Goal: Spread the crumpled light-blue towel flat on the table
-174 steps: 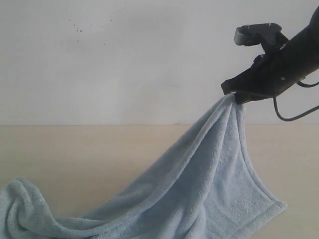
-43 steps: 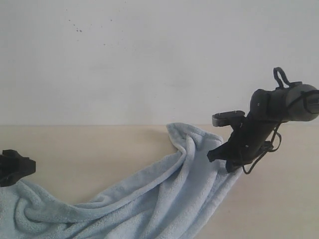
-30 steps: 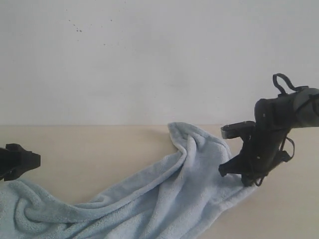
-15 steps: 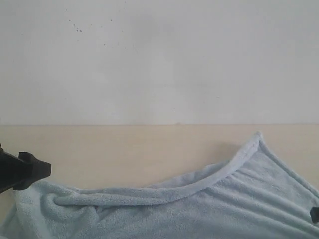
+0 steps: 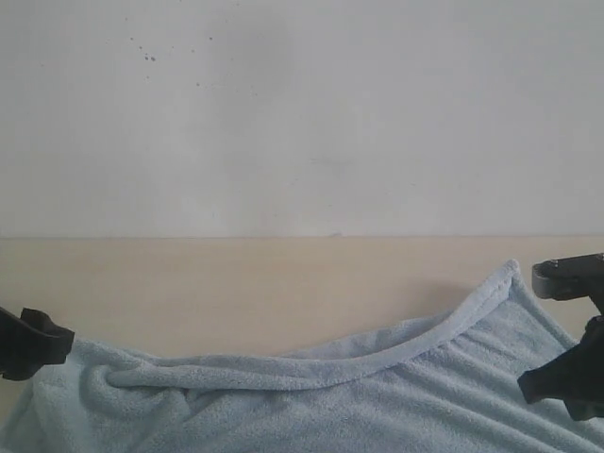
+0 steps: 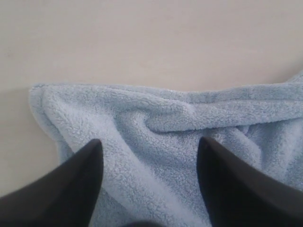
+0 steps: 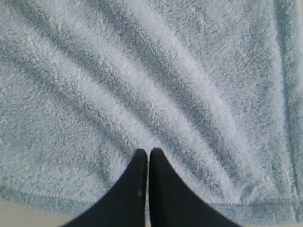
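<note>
The light-blue towel (image 5: 377, 396) lies on the beige table (image 5: 236, 283), stretched across the front of the exterior view with long wrinkles and a folded back edge. My left gripper (image 5: 38, 344) stands open at the towel's left end; in the left wrist view its fingers straddle a rumpled fold (image 6: 156, 118) near the corner, the left gripper (image 6: 149, 142) holding nothing. My right gripper (image 5: 557, 387) is low over the towel's right part. In the right wrist view the right gripper (image 7: 149, 150) is shut, and the towel's (image 7: 142, 71) ridges run diagonally past its tips, close to the hemmed edge.
A white wall (image 5: 302, 113) rises behind the table's back edge. Bare tabletop (image 6: 142, 38) shows beyond the towel's back edge and a strip of it (image 7: 14, 215) shows past the hem by the right gripper.
The right gripper has come down and moved right and forward, and the towel now lies spread out wide and low. The left gripper came in at the left end, then drew back slightly.
</note>
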`<state>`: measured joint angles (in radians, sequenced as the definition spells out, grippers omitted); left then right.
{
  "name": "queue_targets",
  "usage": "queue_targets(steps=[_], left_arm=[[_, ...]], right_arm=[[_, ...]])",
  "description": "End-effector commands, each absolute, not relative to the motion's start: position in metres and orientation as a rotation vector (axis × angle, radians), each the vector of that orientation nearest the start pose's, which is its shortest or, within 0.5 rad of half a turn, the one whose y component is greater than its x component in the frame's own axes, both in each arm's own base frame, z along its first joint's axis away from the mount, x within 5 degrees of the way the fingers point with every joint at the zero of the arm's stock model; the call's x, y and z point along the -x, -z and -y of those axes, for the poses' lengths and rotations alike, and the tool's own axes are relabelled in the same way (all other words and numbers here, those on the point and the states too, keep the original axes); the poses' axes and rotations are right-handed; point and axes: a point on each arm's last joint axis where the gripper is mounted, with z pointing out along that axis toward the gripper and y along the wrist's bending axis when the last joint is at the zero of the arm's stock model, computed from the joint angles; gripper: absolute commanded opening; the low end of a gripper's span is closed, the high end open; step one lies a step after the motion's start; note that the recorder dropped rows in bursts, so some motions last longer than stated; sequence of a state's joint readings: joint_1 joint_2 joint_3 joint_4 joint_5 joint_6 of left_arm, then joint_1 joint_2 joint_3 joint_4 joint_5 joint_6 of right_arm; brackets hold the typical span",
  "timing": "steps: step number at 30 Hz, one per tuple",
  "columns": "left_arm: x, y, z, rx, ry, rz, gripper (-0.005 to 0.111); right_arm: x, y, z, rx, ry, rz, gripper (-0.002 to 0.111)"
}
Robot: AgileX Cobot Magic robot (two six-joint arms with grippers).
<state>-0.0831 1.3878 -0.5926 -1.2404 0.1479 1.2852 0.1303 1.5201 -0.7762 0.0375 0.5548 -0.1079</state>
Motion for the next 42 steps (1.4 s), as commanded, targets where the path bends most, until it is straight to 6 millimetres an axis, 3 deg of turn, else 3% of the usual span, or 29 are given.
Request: queue_targets(steps=[1, 10, 25, 29, 35, 42], left_arm=[[-0.257, -0.190, 0.034, -0.217, 0.164, -2.347, 0.055], [-0.274, -0.176, 0.024, -0.240, -0.021, -2.363, 0.055], [-0.284, -0.173, 0.023, -0.227, -0.055, -2.362, 0.055], [-0.293, -0.166, 0.019, -0.256, -0.139, -2.361, 0.055], [-0.303, -0.154, 0.021, -0.268, -0.123, -2.398, 0.055], [-0.325, -0.163, 0.020, -0.242, -0.162, -2.341, 0.055]], right_arm=[[-0.268, -0.190, -0.038, 0.299, -0.042, -2.708, 0.001], [-0.265, -0.189, -0.045, 0.281, -0.143, -2.737, 0.001], [-0.263, -0.190, -0.054, 0.324, -0.274, -2.720, 0.001], [-0.262, -0.190, -0.057, 0.326, -0.327, -2.719, 0.001], [-0.262, -0.191, -0.059, 0.357, -0.350, -2.705, 0.001], [-0.263, -0.192, -0.063, 0.359, -0.407, -2.681, 0.001]])
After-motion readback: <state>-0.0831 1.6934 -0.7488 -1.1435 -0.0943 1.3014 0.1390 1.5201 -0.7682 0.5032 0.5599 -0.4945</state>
